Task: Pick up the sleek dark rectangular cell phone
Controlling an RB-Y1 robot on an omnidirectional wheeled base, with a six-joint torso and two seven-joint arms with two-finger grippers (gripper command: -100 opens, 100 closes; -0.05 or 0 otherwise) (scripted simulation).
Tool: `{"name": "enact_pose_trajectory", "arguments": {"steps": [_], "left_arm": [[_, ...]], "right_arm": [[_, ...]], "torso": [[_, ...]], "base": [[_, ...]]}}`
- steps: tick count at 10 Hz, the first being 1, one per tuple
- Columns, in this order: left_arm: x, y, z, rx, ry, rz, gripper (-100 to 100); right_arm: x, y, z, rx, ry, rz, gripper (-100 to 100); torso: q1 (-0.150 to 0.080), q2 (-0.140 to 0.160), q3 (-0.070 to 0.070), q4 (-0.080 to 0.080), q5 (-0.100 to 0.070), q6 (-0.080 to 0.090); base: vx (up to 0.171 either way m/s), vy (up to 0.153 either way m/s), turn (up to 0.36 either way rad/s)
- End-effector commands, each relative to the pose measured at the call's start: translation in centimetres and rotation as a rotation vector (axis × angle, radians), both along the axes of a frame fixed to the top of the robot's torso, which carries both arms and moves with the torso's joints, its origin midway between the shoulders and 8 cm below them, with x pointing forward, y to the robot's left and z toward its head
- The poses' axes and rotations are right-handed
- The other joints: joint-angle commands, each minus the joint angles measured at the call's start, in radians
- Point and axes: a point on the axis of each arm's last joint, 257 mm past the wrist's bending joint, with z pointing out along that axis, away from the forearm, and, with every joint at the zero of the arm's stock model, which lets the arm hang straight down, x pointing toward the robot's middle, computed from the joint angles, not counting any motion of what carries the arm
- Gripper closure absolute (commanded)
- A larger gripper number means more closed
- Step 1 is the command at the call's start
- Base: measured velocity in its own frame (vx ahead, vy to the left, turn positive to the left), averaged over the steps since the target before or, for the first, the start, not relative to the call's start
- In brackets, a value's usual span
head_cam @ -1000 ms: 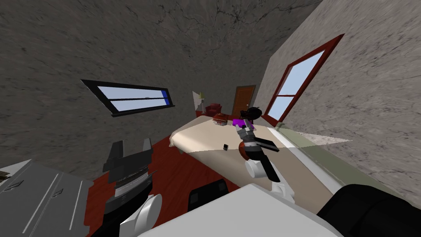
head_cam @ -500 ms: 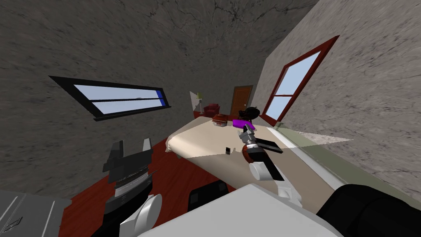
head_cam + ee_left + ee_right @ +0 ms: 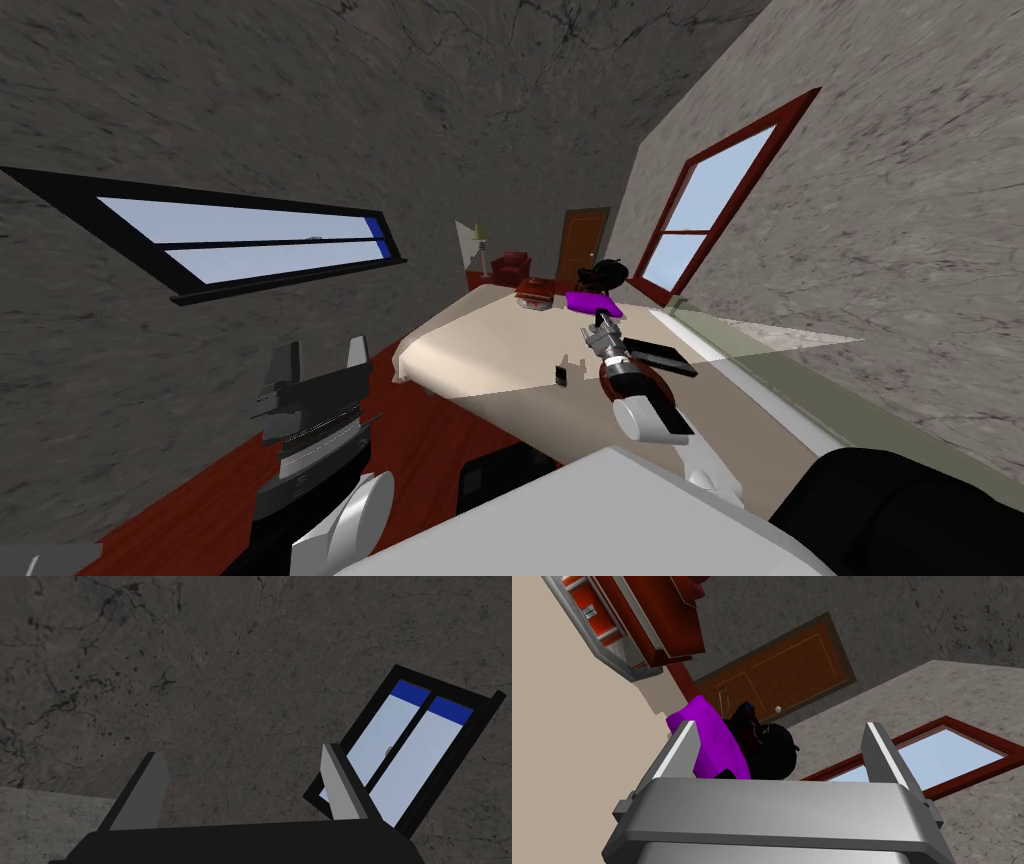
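Cell phone [image 3: 561, 375] is standing upright on the beige bed [image 3: 480, 345], small and dark, at the line where lit cover is meeting shade. Right arm is reaching out over the bed. Right tool [image 3: 600, 322] is hovering beyond the phone, which is sitting just left of the forearm, apart from it. The right wrist view is showing its fingers [image 3: 684, 743] spread and holding nothing. They are pointing toward a purple cushion [image 3: 717, 736] and a black bag [image 3: 769, 748] at the bed's far end, with a brown door [image 3: 782, 673] behind. Left tool [image 3: 318, 365] is hanging low at my left over the red floor [image 3: 420, 440], fingers [image 3: 145, 791] spread, gripping nothing.
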Motion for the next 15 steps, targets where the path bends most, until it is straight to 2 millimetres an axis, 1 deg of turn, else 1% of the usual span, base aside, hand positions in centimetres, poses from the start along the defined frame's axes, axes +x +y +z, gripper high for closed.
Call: {"name": "enact_pose_trajectory", "arguments": {"steps": [1, 2, 4, 5, 8, 9, 11, 12, 14, 15], "left_arm": [[0.0, 0.0, 0.0, 0.000, 0.000, 0.000, 0], [0.0, 0.0, 0.0, 0.000, 0.000, 0.000, 0], [0.0, 0.0, 0.0, 0.000, 0.000, 0.000, 0], [0.0, 0.0, 0.0, 0.000, 0.000, 0.000, 0], [0.0, 0.0, 0.0, 0.000, 0.000, 0.000, 0], [0.0, 0.0, 0.0, 0.000, 0.000, 0.000, 0], [0.0, 0.0, 0.0, 0.000, 0.000, 0.000, 0], [0.0, 0.0, 0.0, 0.000, 0.000, 0.000, 0], [0.0, 0.0, 0.0, 0.000, 0.000, 0.000, 0], [0.0, 0.0, 0.0, 0.000, 0.000, 0.000, 0]], "right_arm": [[-1.0, -1.5, -3.3, 0.099, 0.066, -0.021, -100], [-1.0, -1.5, -3.3, 0.099, 0.066, -0.021, -100], [-2.1, -3.5, -7.1, 0.223, 0.134, -0.055, -100], [-2.1, -3.5, -7.3, 0.226, 0.141, -0.055, -100], [-4.7, -6.3, -13.4, 0.425, 0.241, -0.125, -100], [-4.7, -6.3, -13.6, 0.428, 0.249, -0.125, -100], [-7.0, -7.7, -17.8, 0.568, 0.314, -0.182, -100], [-7.1, -7.8, -17.9, 0.569, 0.316, -0.183, -100], [-9.9, -9.0, -21.9, 0.712, 0.370, -0.250, -100], [-9.9, -8.9, -22.1, 0.714, 0.376, -0.250, -100]], "torso": [[0.000, 0.000, 0.000, 0.000, 0.000, 0.000], [0.000, -0.002, -0.001, -0.001, 0.000, 0.000], [-0.001, 0.002, 0.001, 0.000, 0.000, 0.000], [-0.001, 0.001, 0.001, 0.000, 0.000, 0.000], [0.000, -0.002, -0.001, 0.000, 0.000, 0.000], [0.002, -0.003, -0.002, -0.001, 0.000, 0.000], [-0.001, 0.001, 0.000, 0.000, 0.000, 0.000], [0.000, -0.001, -0.001, 0.000, 0.000, 0.000], [-0.002, 0.002, 0.001, 0.000, 0.000, 0.000], [-0.001, 0.001, 0.000, 0.000, 0.000, 0.000]], "base": [[0.182, 0.065, -0.107], [0.130, 0.048, -0.033], [0.107, 0.051, -0.099], [0.101, 0.052, -0.043], [0.161, 0.082, -0.099], [0.132, 0.073, -0.064], [0.129, 0.057, -0.089], [0.104, 0.057, -0.047], [0.111, 0.056, -0.104], [0.106, 0.070, -0.035]]}}
